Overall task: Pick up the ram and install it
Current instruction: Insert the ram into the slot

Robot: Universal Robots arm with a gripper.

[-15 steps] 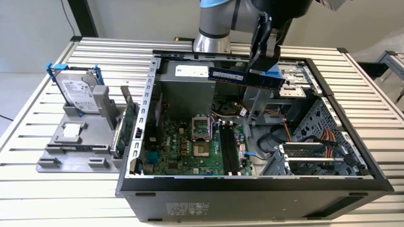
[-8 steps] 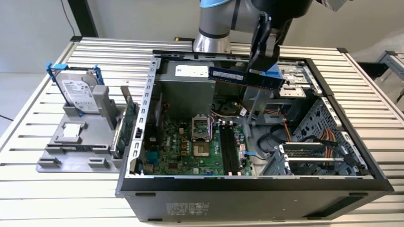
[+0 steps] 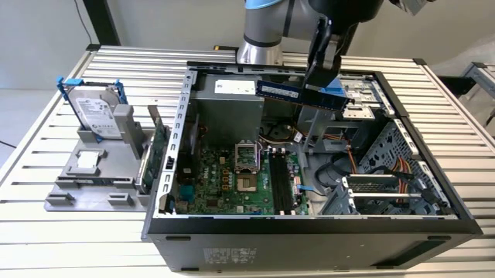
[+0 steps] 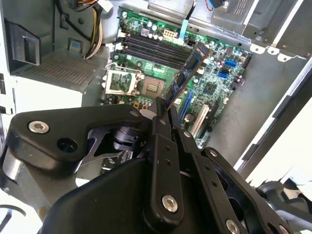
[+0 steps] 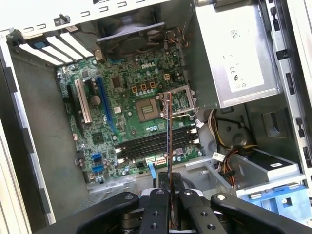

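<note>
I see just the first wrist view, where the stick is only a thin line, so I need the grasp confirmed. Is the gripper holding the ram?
Observer: Yes. In the second wrist view the gripper is shut on the ram, a long blue circuit-board stick with dark chips on its face.
Operator: Is it seated?
Observer: No. In the exterior view it hangs above the open black computer case, clear of the green motherboard.
Operator: Anything outside the case?
Observer: A silver hard drive in a blue frame stands on a grey holder at the exterior view's left.
</note>
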